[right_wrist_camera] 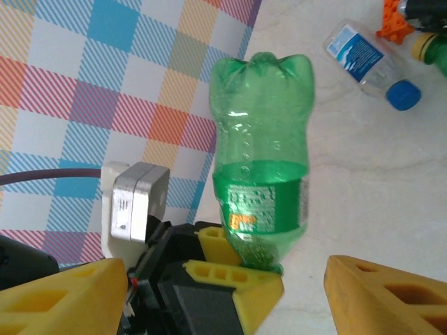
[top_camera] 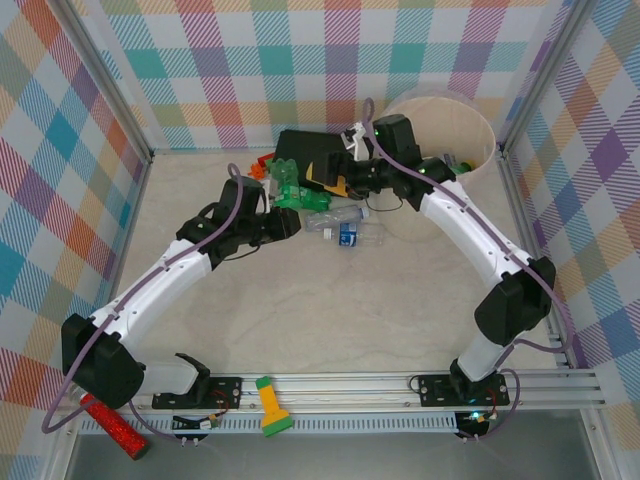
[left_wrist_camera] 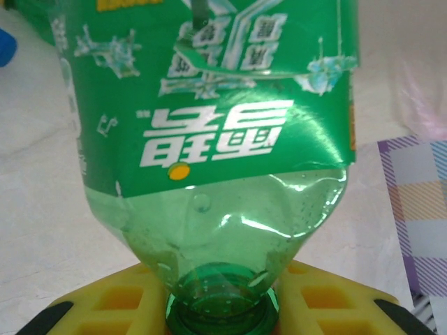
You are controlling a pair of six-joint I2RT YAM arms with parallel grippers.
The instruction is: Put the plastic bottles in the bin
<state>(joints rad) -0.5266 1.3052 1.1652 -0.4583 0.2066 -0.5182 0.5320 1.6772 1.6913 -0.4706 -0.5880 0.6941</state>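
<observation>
A green plastic bottle (left_wrist_camera: 209, 125) is clamped by its neck between the yellow fingers (left_wrist_camera: 105, 301) of my left gripper (left_wrist_camera: 223, 310), which is shut on it. From above, this green bottle (top_camera: 292, 188) sits just beyond the left gripper (top_camera: 285, 217), near the table's middle back. My right gripper (top_camera: 335, 180) hangs over it with jaws open. In the right wrist view, the green bottle (right_wrist_camera: 262, 153) stands up between the right gripper's (right_wrist_camera: 223, 276) spread fingers (right_wrist_camera: 380, 296). Two clear blue-labelled bottles (top_camera: 340, 217) lie on the table. The beige bin (top_camera: 487, 135) stands at the back right.
A flat black case (top_camera: 300, 148) lies behind the bottles. A yellow-green flashlight (top_camera: 270, 405) and a red glittery cylinder (top_camera: 115, 425) rest by the near rail. Checkered walls enclose the table. The clear bottles lie to the right of the green one.
</observation>
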